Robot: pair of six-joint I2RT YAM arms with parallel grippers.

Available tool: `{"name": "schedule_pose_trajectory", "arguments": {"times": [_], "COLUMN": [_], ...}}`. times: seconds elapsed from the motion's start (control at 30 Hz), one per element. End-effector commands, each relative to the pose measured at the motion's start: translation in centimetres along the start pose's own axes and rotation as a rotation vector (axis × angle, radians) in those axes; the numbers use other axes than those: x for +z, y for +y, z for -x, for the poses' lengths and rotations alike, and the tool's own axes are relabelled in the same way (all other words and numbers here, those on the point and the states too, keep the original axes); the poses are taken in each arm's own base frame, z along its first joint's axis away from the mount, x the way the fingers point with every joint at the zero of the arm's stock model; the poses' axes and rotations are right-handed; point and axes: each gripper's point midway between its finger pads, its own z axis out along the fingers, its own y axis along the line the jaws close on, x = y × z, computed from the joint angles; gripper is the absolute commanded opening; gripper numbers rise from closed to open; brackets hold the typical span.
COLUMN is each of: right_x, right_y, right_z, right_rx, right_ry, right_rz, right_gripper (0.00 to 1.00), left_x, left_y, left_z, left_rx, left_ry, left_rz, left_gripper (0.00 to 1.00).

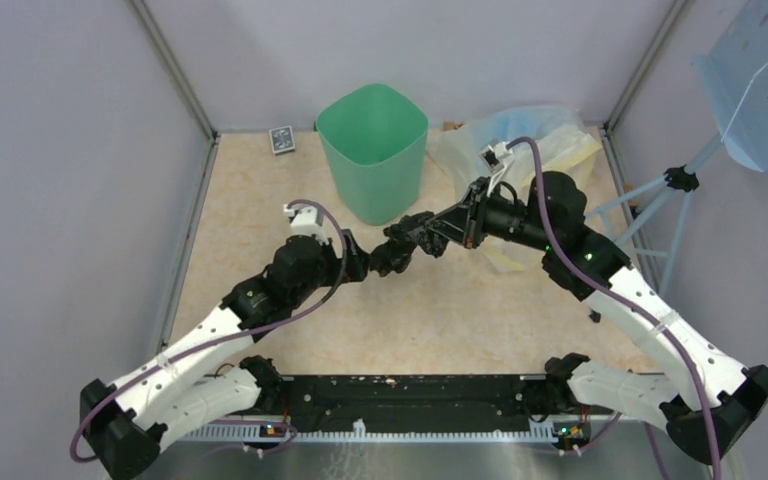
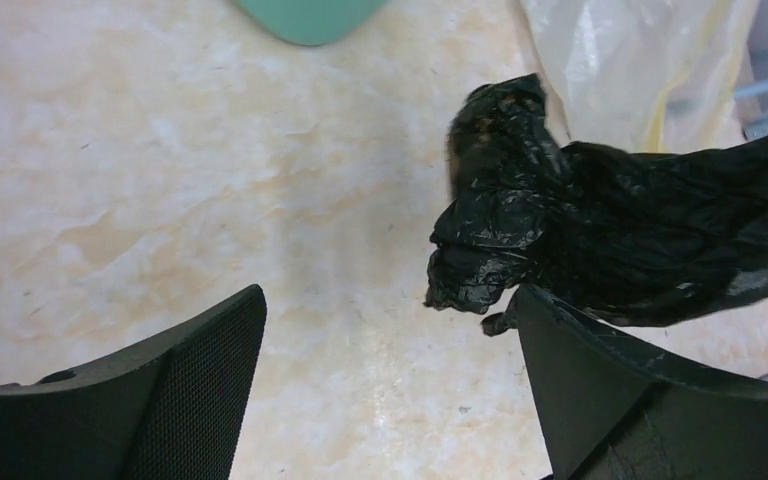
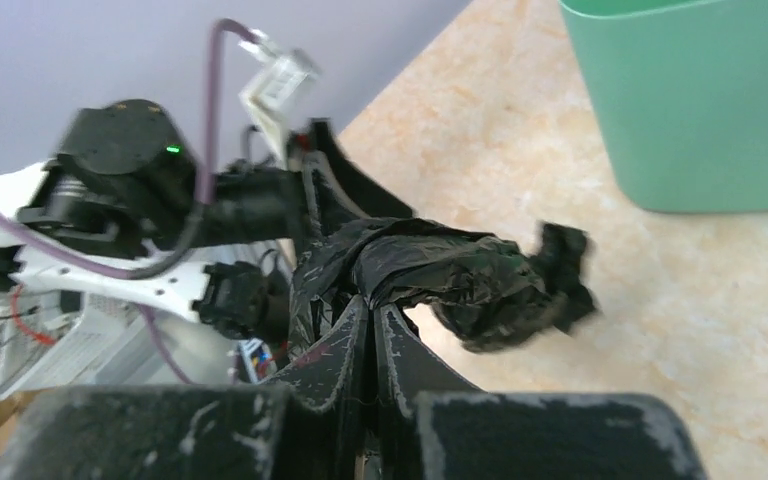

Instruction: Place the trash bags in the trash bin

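near smooth mint bin [image 1: 372, 160], crinkly blk bag [image 3: 460, 285], rt end effector [image 3: 372, 315] clamped

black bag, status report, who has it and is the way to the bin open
Left gripper jaws open, holding nothing. Right gripper shut on black bag, bunched. Green bin upright just beyond, nothing between.

Plain grey walls [image 1: 60, 150] enclose a beige marbled tabletop [image 1: 250, 200], evenly lit.
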Motion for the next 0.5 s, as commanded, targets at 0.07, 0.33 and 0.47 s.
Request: {"name": "schedule_pose_trajectory", "arguments": {"times": [0.07, 0.33, 0.47], "right_x": [-1.6, -5.6, -4.2], "right_y": [-7.5, -10.8, -11.0], "right_z": [-8.8, -14.8, -15.3], "right_rx": [0.085, 0.076, 0.059], "right_ry": [0.133, 0.241, 0.277], "right_rz": [-0.3, -0.461, -0.426], "right_gripper": [0.46, 0.77, 0.66], "left_x": [-2.0, 0.1, 1.9], "left_y": [2.1, 2.8, 3.5], "left_z": [0.7, -2.0, -2.1], "left_rx": [-0.077, -0.035, -0.006], "left_ry": [-0.055, 0.016, 0.029], "left_rz": [0.061, 0.06, 0.085], "left_gripper": [0.99, 0.99, 0.92]}}
